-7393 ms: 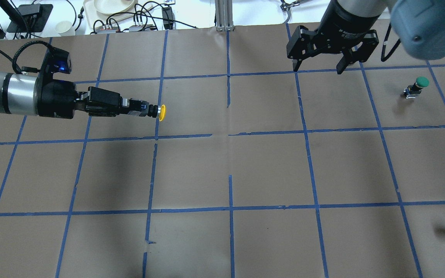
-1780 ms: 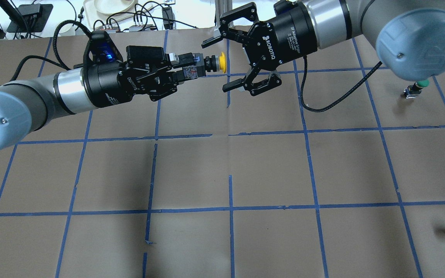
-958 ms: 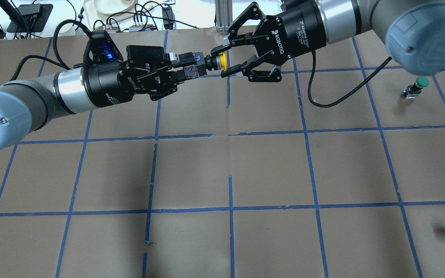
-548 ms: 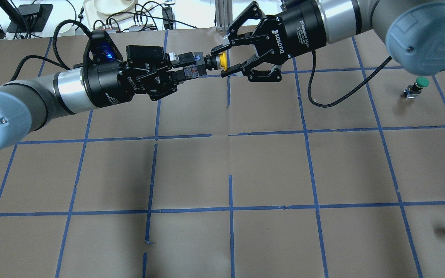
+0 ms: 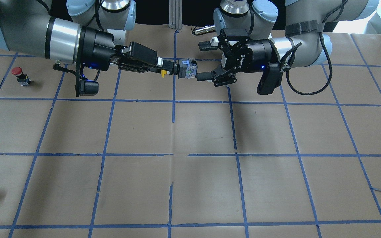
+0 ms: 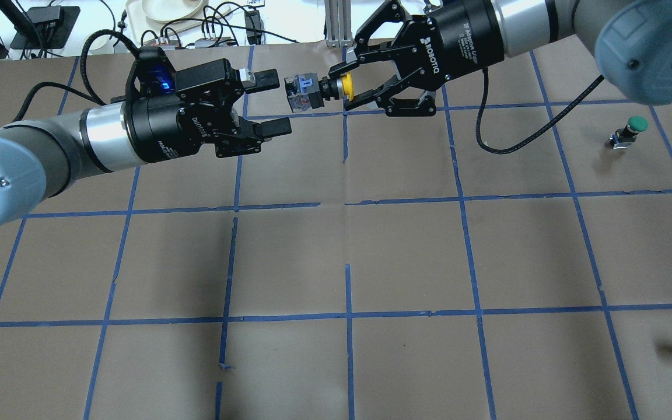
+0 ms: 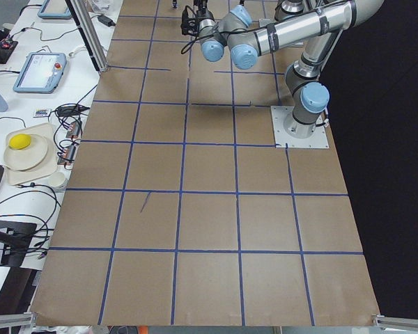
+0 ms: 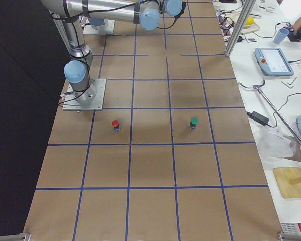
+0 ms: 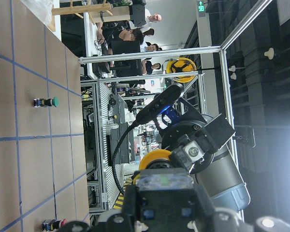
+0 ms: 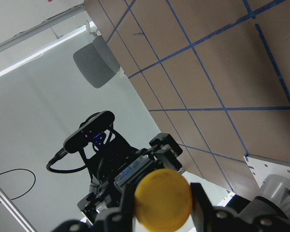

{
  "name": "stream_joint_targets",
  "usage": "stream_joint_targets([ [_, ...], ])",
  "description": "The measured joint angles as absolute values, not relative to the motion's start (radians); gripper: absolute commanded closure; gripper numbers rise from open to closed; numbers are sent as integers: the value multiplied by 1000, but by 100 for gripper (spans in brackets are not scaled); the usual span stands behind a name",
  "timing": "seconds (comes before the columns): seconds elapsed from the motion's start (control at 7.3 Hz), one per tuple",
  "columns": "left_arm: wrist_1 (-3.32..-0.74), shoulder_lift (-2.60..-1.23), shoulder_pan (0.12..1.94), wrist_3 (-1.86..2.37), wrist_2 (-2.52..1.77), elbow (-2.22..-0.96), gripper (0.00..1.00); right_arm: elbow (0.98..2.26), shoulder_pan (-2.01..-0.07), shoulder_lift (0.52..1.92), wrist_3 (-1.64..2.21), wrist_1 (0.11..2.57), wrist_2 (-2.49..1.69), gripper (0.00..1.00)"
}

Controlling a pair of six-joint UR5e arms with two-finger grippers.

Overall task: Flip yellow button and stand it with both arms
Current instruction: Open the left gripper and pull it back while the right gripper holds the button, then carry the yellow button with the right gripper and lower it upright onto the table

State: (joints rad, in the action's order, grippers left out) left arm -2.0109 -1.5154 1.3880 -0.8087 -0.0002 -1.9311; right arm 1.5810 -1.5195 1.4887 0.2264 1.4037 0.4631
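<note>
Clamping the yellow-capped, grey-bodied plastic push-button (image 6: 319, 90) by its cap mid-handover, the right gripper (image 6: 345, 88) should next stand it down; the left gripper (image 6: 280, 100) hangs spread-jawed beside its body.

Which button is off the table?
The yellow button, gripped in the air by the right tool; the green button and red button sit on the table.

The right gripper (image 6: 345, 89) pinches the yellow button (image 6: 311, 91) by its cap above the counter (image 6: 406, 251); the left gripper (image 6: 276, 100) holds its 2 fingers (image 6: 263, 76) spread, just off the button's body.
</note>
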Motion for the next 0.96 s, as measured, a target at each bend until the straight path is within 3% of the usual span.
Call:
stream_joint_targets([
  [0.41, -1964, -1520, 1365, -751, 150, -1904, 0, 1515, -1462, 1546, 59, 1403, 918, 79],
  [0.96, -1577, -1581, 1357, -367, 712, -1746, 0, 1518, -1389, 1581, -612, 1408, 1334, 80],
])
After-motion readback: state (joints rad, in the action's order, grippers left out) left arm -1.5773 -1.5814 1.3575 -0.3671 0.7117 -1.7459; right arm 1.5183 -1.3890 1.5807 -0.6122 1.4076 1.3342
